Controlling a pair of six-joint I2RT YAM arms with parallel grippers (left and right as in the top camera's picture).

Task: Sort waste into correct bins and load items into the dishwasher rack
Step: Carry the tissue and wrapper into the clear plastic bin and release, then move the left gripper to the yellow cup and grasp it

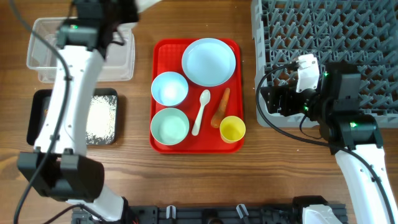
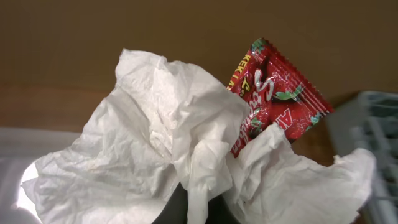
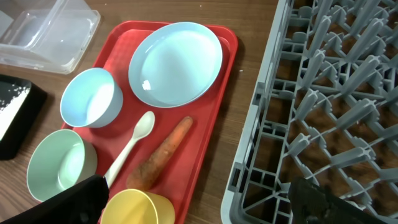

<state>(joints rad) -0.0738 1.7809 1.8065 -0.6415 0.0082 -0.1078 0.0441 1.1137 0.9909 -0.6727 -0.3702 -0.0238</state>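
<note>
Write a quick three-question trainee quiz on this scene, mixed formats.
1. True or false: the carrot lies on the red tray, beside the spoon.
2. What sits in the black tray? A) rice B) carrot C) spoon
3. Fill in: in the left wrist view, the red wrapper is tucked against a crumpled white ____.

Key: 1 true; 2 A; 3 napkin.
</note>
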